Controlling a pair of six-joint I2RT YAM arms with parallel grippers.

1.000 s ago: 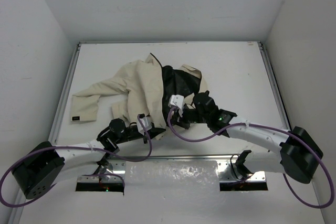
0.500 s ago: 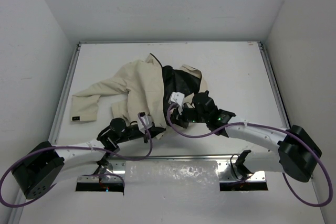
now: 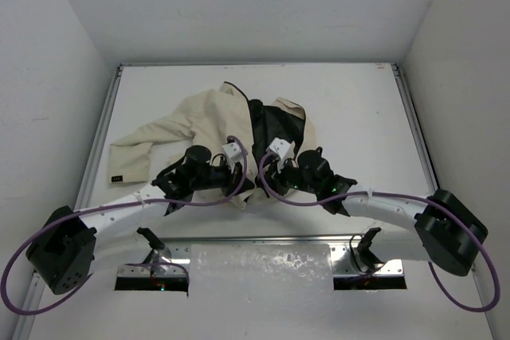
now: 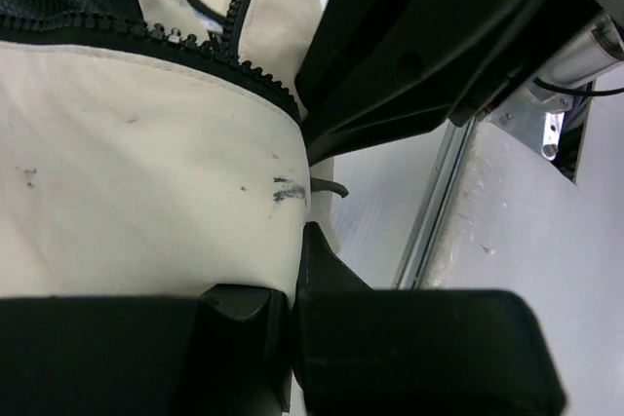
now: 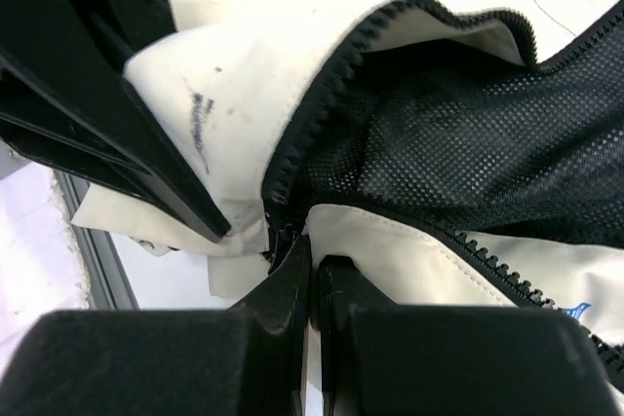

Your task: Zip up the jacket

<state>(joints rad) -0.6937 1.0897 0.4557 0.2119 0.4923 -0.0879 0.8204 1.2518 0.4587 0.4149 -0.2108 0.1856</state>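
The cream jacket point(image 3: 209, 121) lies crumpled on the table, its front open so the black mesh lining point(image 3: 275, 125) shows. My left gripper point(image 3: 245, 184) is shut on the jacket's bottom hem, pinching the cream panel point(image 4: 146, 192) beside its zipper teeth point(image 4: 146, 31). My right gripper point(image 3: 263, 179) is shut on the other front panel's bottom corner point(image 5: 390, 241), right at the foot of the zipper point(image 5: 302, 133). The two grippers sit close together at the jacket's near edge. The zipper slider is not visible.
One sleeve point(image 3: 139, 149) with a dark cuff label stretches to the left. The table's metal front rail point(image 3: 263, 238) runs just on the near side of the grippers. The white enclosure walls point(image 3: 48, 117) bound the table on three sides.
My left arm moved slightly forward, turning its gripper at the jacket's hem beside the right gripper. The right gripper stayed almost in place. The jacket's lower edge bunched up a little.
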